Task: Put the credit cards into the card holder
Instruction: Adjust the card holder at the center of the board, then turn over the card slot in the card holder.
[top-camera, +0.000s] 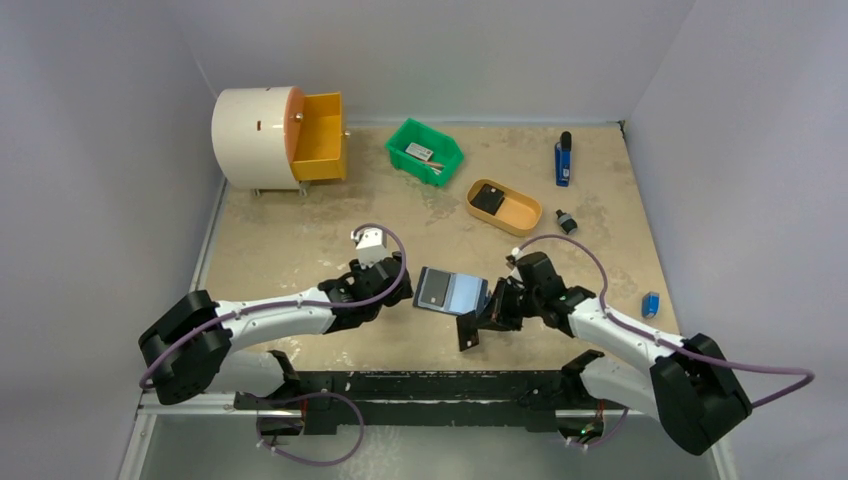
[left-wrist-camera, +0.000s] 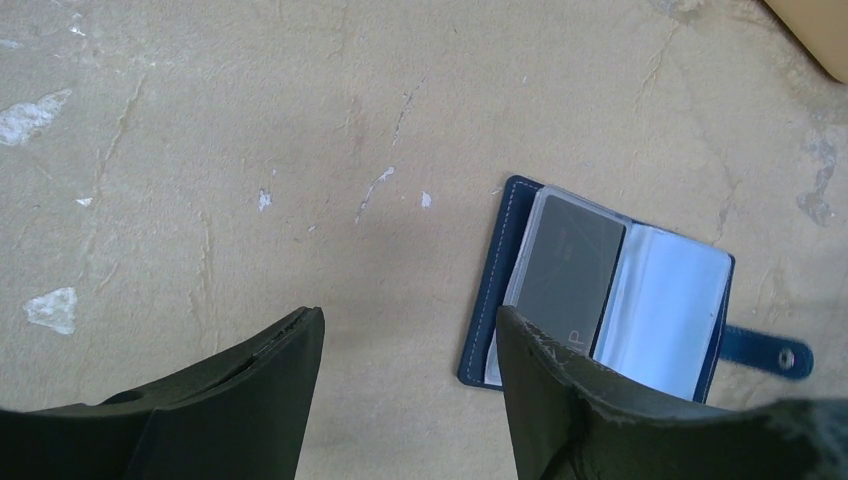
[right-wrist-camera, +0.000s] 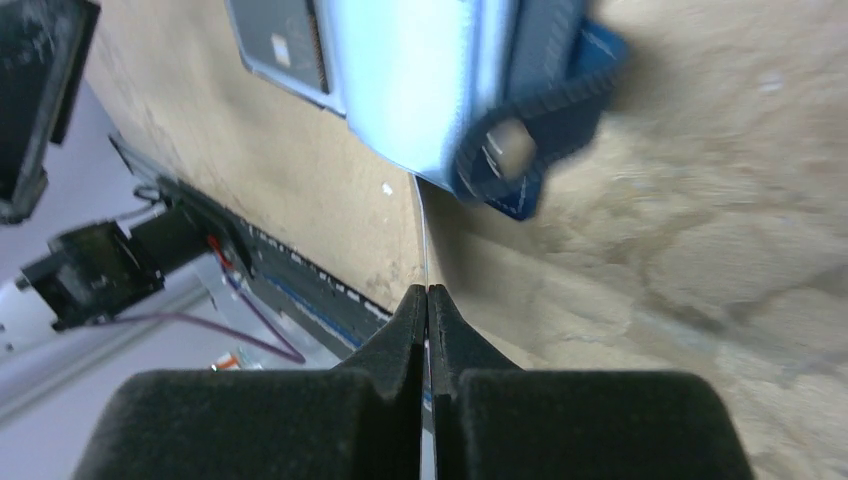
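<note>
Grey walls (top-camera: 430, 50) are enclosing the table (top-camera: 290, 235) at 9, 12 and 3 o'clock. Its beige mottled surface is showing white chips (left-wrist-camera: 50, 310); light is falling evenly, shadows soft.

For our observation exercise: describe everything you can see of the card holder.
The card holder lies open and flat on the table, ungripped. Its navy cover looks like leather with pale stitching. Inside are clear plastic sleeves, one holding a dark grey card. A snap tab with a pale stud sticks out from one side.
</note>
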